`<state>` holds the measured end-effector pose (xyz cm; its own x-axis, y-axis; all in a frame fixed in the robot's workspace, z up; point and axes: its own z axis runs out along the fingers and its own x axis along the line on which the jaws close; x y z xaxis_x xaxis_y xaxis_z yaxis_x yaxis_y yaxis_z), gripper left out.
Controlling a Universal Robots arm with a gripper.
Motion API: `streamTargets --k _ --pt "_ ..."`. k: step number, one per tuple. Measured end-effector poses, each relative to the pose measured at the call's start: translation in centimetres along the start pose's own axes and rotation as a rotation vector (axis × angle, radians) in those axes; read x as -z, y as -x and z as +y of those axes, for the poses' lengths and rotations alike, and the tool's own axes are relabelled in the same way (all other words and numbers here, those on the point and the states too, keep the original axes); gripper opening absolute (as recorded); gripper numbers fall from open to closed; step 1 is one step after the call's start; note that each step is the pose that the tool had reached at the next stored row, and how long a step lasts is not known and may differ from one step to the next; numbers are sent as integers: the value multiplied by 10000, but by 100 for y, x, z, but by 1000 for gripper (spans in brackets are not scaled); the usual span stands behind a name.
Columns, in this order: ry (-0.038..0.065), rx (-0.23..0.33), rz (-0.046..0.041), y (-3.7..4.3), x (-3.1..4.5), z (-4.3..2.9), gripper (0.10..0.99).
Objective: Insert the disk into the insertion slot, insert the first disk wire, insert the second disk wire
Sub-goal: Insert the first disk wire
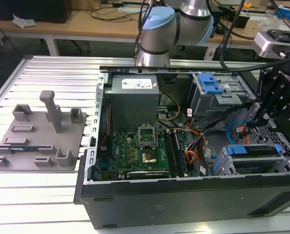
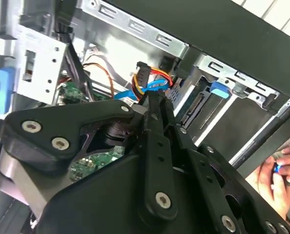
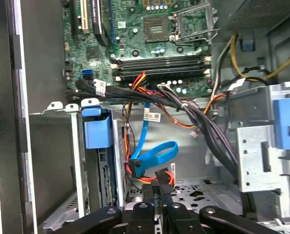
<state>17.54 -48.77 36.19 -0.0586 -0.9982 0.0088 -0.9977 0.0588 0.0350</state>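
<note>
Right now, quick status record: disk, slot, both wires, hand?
disk: lying in the insertion slot, blue carrier on top
hand: inside the open case beside the slot, apparently shut on a dark plug
first disk wire: the dark plug with its orange and yellow leads, at the fingertips
second disk wire: light-blue loop, close beside that plug
</note>
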Motion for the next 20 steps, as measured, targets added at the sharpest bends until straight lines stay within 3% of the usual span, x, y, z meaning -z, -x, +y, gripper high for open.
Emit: streamTargets --k 2,9,14,20 --pt "6 3 -65 -68 -1 -4 165" --pt "5 18 -59 -94 -1 -6 165" --pt "-5 209 98 -113 -1 -7 165" --pt "-8 230 167 -113 0 -7 165"
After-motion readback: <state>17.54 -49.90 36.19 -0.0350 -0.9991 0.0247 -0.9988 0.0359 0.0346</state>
